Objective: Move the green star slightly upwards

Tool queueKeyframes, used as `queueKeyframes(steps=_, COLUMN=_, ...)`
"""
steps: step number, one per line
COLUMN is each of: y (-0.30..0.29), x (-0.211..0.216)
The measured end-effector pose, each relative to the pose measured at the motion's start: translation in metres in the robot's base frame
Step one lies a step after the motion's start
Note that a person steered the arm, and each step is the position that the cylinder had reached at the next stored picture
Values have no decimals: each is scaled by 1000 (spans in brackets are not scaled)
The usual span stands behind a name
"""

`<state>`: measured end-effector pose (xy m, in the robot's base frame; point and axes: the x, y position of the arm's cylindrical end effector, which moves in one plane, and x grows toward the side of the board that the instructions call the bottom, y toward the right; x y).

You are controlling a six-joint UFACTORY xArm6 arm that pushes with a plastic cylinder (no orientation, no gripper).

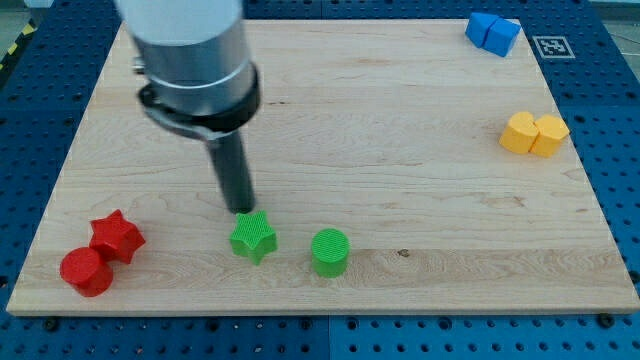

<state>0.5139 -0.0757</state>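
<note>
The green star lies on the wooden board near the view's bottom, left of centre. My tip stands just above the star's upper edge, touching it or nearly so. The dark rod rises from there to the grey arm body at the view's top left. A green cylinder stands a short way to the star's right.
A red star and a red cylinder sit together at the bottom left. Two yellow blocks sit at the right edge. Two blue blocks sit at the top right corner.
</note>
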Motion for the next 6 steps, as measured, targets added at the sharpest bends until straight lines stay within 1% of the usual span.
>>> queueKeyframes(steps=1, y=34, x=1)
queueKeyframes(steps=2, y=36, x=23)
queueKeyframes(steps=4, y=36, x=43)
queueKeyframes(steps=6, y=33, x=79)
